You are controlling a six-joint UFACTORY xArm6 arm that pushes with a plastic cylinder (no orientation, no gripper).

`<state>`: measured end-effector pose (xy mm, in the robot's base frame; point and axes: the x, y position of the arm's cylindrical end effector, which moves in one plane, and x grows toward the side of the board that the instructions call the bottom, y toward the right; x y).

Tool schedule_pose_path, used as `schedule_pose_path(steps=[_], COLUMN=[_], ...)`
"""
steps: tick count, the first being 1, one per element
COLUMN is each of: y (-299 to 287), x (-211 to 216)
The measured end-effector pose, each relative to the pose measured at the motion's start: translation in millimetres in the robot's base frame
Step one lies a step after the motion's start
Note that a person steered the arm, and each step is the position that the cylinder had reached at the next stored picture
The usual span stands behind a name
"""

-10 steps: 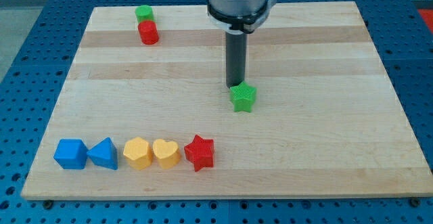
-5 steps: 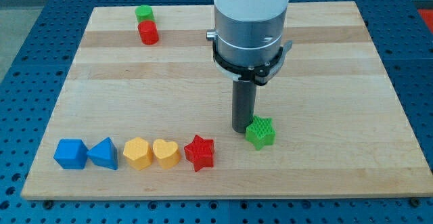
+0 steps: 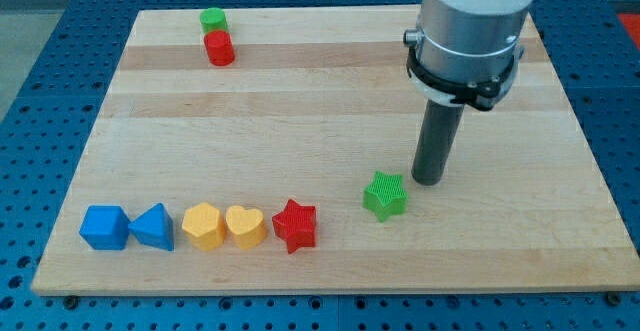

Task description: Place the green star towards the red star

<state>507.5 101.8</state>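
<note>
The green star [image 3: 385,195] lies on the wooden board [image 3: 320,101] right of the middle, toward the view's bottom. The red star [image 3: 295,225] sits to its lower left, at the right end of a row of blocks, about one block's width away from the green star. My tip [image 3: 427,180] stands just to the right of the green star and slightly above it in the view, with a small gap between them.
A blue cube [image 3: 105,227], a blue triangle [image 3: 153,227], a yellow hexagon [image 3: 204,225] and a yellow heart [image 3: 245,225] line up left of the red star. A green cylinder [image 3: 212,19] and a red cylinder [image 3: 219,48] stand at the top left.
The green star was pushed down the view from the middle, nearer the red star. My tip then moved from the star's left side to its right side.
</note>
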Motion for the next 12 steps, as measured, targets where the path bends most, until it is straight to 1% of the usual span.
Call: schedule_pose_path(steps=[1, 2, 3, 6, 12], y=[-1, -7, -8, -38, -50], x=[14, 17, 10, 8, 43])
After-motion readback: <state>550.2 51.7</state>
